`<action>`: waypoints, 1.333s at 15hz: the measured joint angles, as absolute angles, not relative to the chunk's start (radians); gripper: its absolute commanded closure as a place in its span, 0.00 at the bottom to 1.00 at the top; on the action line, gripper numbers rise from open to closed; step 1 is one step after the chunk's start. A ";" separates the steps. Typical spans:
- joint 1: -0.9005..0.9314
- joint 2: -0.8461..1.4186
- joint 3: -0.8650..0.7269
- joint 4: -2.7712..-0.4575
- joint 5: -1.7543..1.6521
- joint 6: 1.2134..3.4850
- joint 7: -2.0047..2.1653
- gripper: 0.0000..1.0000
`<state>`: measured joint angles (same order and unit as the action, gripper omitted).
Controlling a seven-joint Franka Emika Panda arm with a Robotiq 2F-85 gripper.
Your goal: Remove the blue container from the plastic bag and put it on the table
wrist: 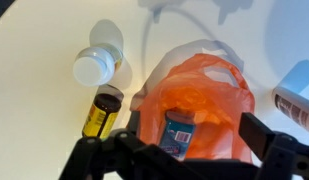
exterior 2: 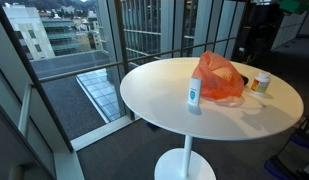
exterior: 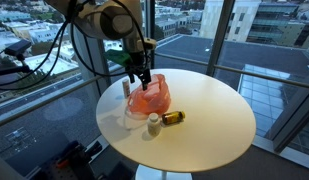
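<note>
Your gripper [exterior: 142, 76] hung spread over one plastic bag [wrist: 209, 90]: one blue container [wrist: 179, 133] inside, lengthwise toward bag's mouth; three bottles [wrist: 94, 68] beside bag.

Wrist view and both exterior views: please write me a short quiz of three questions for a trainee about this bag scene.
1. True or false: the blue container lies inside the orange plastic bag.
2. Choose one. The gripper is: A) shut on the bag, B) open over the bag, C) shut and empty.
3. Short answer: does the amber bottle beside the bag stand upright or lie on its side?

Key: 1 true; 2 B; 3 on its side.
</note>
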<state>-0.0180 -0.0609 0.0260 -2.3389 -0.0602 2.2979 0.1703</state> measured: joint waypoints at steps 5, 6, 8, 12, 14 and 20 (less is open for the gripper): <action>-0.009 0.083 0.026 -2.284 0.020 2.403 0.167 0.00; -0.008 0.110 0.026 -2.267 0.030 2.417 0.166 0.00; -0.008 0.159 0.025 -2.231 0.038 2.440 0.165 0.00; -0.008 0.248 0.022 -2.162 0.039 2.468 0.165 0.00; -0.008 0.286 0.022 -2.132 0.039 2.475 0.165 0.00; -0.001 0.364 0.022 -2.079 0.039 2.477 0.165 0.00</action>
